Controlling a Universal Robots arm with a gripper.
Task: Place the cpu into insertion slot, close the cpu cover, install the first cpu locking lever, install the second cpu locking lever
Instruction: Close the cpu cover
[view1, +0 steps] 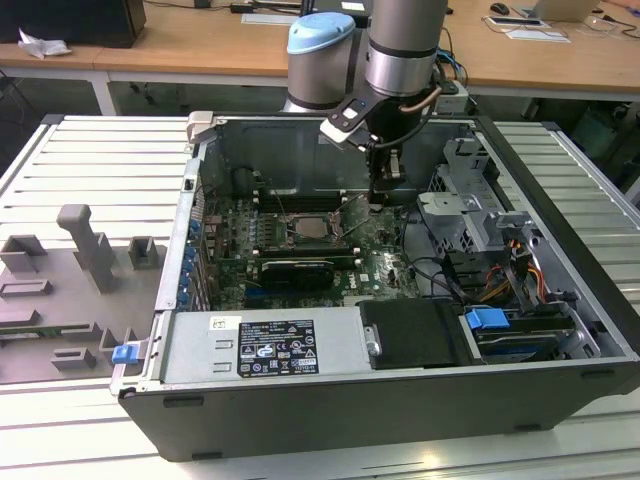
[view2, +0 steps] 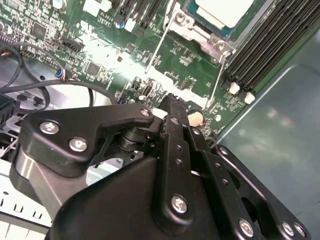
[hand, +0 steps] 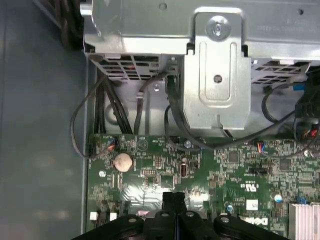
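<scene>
The cpu (view2: 226, 9) shows its pale silver top in the insertion slot (view1: 314, 229) on the green motherboard (hand: 150, 165). The silvery cpu cover (view2: 200, 31) lies as a frame around the chip; whether it is fully down I cannot tell. Two thin metal locking levers (view2: 159, 45) (view2: 216, 80) stand free beside the socket, slanting away from it. My gripper (view1: 383, 203) (view2: 172, 101) (hand: 174, 196) hangs shut and empty just above the board, on the exterior view's right of the socket, with its tip near the end of the closer lever.
Black memory slots (view2: 270, 45) run beside the socket. A metal drive cage (hand: 215, 75) and loose black cables (hand: 120, 115) sit past the board's edge. The case wall (view2: 280, 140) is close by. The power supply (view1: 265, 345) fills the case front. A grey fixture (view1: 85, 245) stands outside the case.
</scene>
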